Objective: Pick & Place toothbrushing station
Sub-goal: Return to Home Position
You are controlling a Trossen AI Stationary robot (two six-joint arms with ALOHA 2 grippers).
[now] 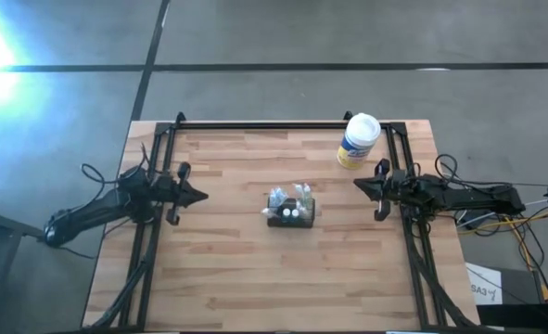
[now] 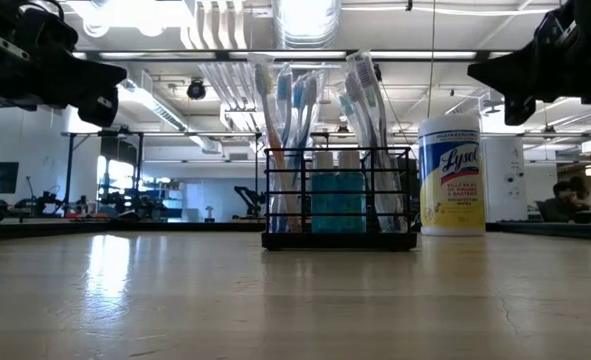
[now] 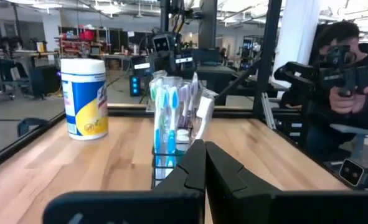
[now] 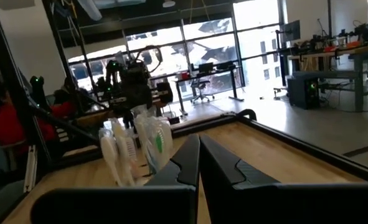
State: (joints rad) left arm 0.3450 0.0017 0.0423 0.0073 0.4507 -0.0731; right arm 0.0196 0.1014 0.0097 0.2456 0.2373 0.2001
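The toothbrushing station (image 1: 292,211) is a small black wire holder with several packaged toothbrushes standing in it; it rests by its base on the wooden table near the middle, and also shows in the low view (image 2: 339,205). My left gripper (image 1: 202,196) hovers shut at the table's left side, pointing toward the station (image 3: 171,134). My right gripper (image 1: 357,184) hovers shut at the right side, pointing toward the station (image 4: 137,146). Both are above the table and touch nothing.
A white cylindrical canister with a yellow label (image 1: 358,140) stands at the table's far right, behind the right gripper. Black frame rails (image 1: 283,124) run along the far, left and right edges. A person (image 3: 349,81) is beyond the table's right side.
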